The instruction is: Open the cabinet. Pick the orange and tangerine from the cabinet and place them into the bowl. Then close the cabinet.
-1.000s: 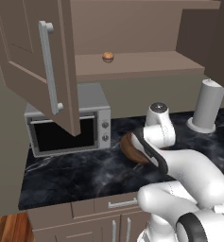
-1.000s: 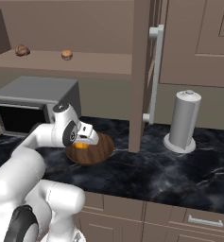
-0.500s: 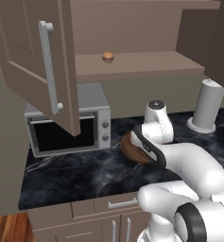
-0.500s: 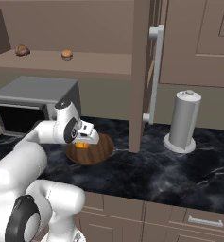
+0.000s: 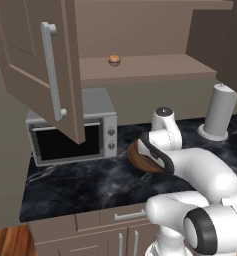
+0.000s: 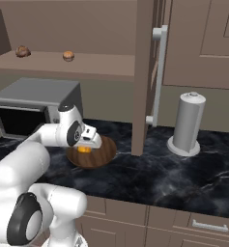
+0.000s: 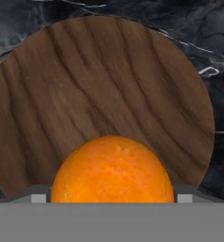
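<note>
Over the bowl (image 7: 108, 85), your tool (image 6: 89, 141) stands spread around the orange (image 7: 112, 169): firm, smooth, rolls easily; grip its equator.

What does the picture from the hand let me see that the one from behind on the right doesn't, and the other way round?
Hand view alone: the wood grain inside the bowl, seen from straight above, with the orange fruit large and close. Right base view alone: the claw over the bowl, the open cabinet with two small round items on its shelf, the microwave and a grey cylinder. Both: bowl, fruit, dark marble counter.
</note>
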Tool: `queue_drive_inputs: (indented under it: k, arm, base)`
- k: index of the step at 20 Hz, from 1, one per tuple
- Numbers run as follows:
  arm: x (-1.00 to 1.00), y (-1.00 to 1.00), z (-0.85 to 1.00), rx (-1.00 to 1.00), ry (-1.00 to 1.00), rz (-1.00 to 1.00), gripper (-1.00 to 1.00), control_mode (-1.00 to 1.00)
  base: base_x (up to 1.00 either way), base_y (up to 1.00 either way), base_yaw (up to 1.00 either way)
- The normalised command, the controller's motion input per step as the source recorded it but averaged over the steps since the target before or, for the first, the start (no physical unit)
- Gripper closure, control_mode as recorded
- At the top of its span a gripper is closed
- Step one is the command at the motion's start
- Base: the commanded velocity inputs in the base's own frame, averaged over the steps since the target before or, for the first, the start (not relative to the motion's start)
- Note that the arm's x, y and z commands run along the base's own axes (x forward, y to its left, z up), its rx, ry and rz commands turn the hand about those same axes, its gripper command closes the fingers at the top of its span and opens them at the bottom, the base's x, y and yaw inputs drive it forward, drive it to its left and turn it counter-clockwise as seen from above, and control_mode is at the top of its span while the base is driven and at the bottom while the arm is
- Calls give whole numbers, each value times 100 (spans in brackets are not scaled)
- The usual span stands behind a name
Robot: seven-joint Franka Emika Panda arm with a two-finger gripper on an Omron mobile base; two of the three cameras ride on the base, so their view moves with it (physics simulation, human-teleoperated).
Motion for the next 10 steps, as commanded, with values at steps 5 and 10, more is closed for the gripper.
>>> queue_drive_inputs:
  k: [5, 10]
  arm:
    - [10, 0, -16, 0, 0, 0, 100, -100]
    - [12, 0, -17, 0, 0, 0, 100, -100]
  base:
    - [0, 0, 0]
    - [0, 0, 0]
